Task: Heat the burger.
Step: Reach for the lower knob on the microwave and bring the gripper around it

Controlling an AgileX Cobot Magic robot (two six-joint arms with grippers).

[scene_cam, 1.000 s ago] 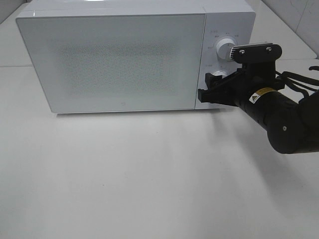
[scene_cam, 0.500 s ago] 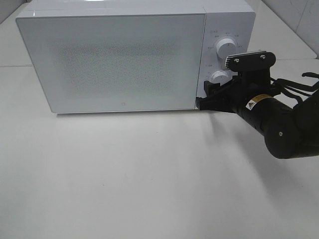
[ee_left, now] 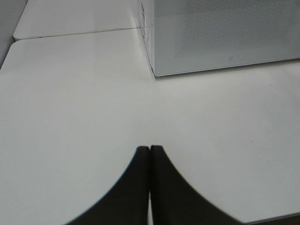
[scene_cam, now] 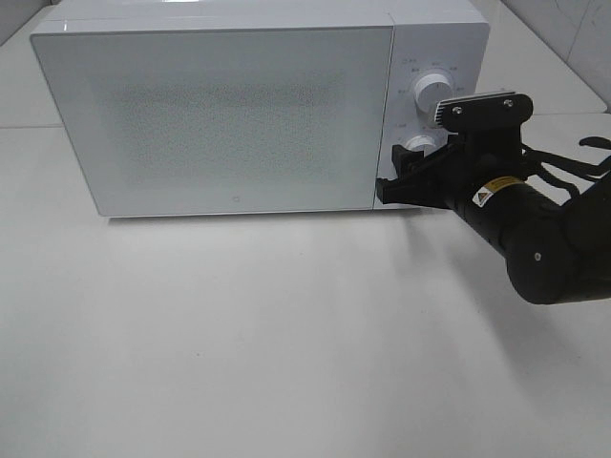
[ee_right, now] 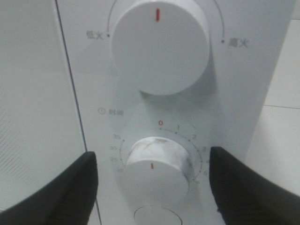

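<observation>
The burger is out of view; the white microwave (scene_cam: pixel 220 114) stands with its door shut and its window shows nothing inside. My right gripper (scene_cam: pixel 401 174) is open at the control panel. In the right wrist view the right gripper (ee_right: pixel 152 187) straddles the lower timer knob (ee_right: pixel 157 166), its black fingers (ee_right: pixel 61 197) standing well apart from the knob on either side. The upper power knob (ee_right: pixel 159 42) sits just above, red mark pointing up. My left gripper (ee_left: pixel 150 150) is shut on nothing, well above the white table (ee_left: pixel 70 108) by the microwave's left front corner (ee_left: pixel 154 70).
The microwave fills the back of the white table (scene_cam: pixel 286 334). A second tabletop joins behind it, with a seam (ee_left: pixel 75 33) between the two. The right arm's black cables (scene_cam: pixel 573 167) trail to the right.
The right arm has hardly moved in front of the control panel. The microwave door stays shut.
</observation>
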